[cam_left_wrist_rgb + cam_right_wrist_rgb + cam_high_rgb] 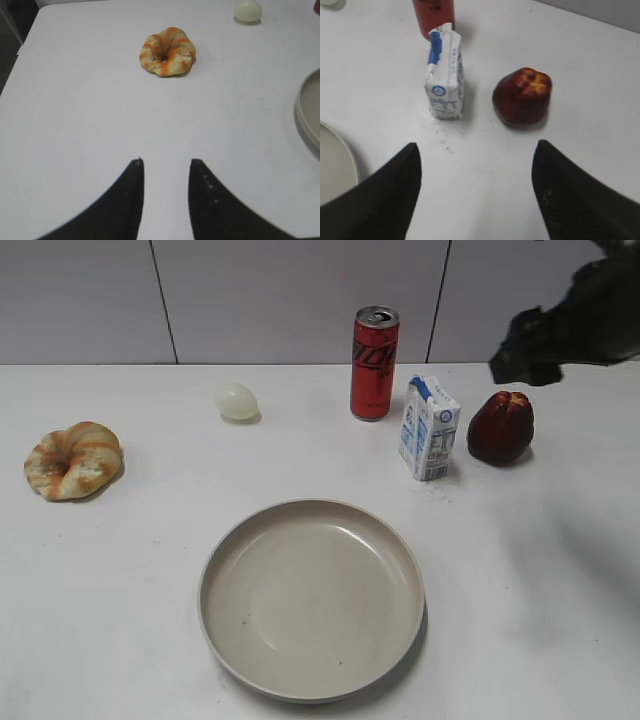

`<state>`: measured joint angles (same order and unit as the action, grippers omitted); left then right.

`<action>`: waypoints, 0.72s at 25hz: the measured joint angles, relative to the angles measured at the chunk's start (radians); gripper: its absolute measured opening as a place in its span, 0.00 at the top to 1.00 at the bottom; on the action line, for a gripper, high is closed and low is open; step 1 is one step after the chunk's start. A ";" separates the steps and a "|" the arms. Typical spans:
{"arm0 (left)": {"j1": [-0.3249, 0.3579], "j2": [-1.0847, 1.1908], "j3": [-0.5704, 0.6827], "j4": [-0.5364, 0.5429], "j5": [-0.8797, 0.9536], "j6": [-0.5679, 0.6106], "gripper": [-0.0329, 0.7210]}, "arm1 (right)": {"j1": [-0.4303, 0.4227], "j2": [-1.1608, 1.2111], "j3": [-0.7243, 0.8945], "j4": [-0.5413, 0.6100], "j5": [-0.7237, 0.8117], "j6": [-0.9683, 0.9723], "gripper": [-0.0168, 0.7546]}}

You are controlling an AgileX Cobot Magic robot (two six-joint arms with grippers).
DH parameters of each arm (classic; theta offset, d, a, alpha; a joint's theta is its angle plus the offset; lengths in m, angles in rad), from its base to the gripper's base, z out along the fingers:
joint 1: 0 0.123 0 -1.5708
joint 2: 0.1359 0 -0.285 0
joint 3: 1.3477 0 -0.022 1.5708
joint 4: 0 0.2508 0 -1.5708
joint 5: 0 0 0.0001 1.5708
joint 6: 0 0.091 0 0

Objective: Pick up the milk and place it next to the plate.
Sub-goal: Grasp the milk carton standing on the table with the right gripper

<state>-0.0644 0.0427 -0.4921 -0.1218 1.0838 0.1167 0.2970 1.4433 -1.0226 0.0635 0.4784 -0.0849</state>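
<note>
Right wrist view shows the right gripper [475,150] spread wide and holding nothing, up above the worktop [600,75]. The milk [445,82] stands upright at about 11 o'clock from it, with the red fruit [522,96] just beside the milk at 3 o'clock and the red can [433,15] close behind at 12 o'clock. The plate [312,598] sits at 7 o'clock from the milk, a little way off. I think this is the reaching step; the milk is not picked up yet. Next the gripper needs to slide toward 11 o'clock and go down around the carton without bumping the fruit or can. The left gripper [166,162] is partly spread and empty, far from the bread ring [167,51] and the pale egg [248,10].
</note>
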 joint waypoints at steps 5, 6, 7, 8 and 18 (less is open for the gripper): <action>0.000 0.000 0.000 0.000 0.000 0.000 0.64 | 0.055 0.259 -0.245 0.008 0.120 0.016 0.13; 0.000 0.000 0.000 0.000 0.000 0.000 0.64 | 0.057 0.298 -0.282 0.012 0.137 0.018 0.12; 0.000 0.000 0.000 0.000 0.000 0.000 0.64 | 0.059 0.342 -0.323 0.018 0.158 0.018 0.11; 0.000 0.000 0.000 0.000 0.000 0.000 0.64 | 0.059 0.383 -0.361 0.023 0.174 0.019 0.11; 0.000 0.000 0.000 0.000 0.000 0.000 0.64 | 0.060 0.640 -0.538 -0.022 0.229 0.121 0.12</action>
<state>-0.0644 0.0427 -0.4921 -0.1218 1.0838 0.1167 0.3571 2.0837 -1.5610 0.0414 0.7071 0.0358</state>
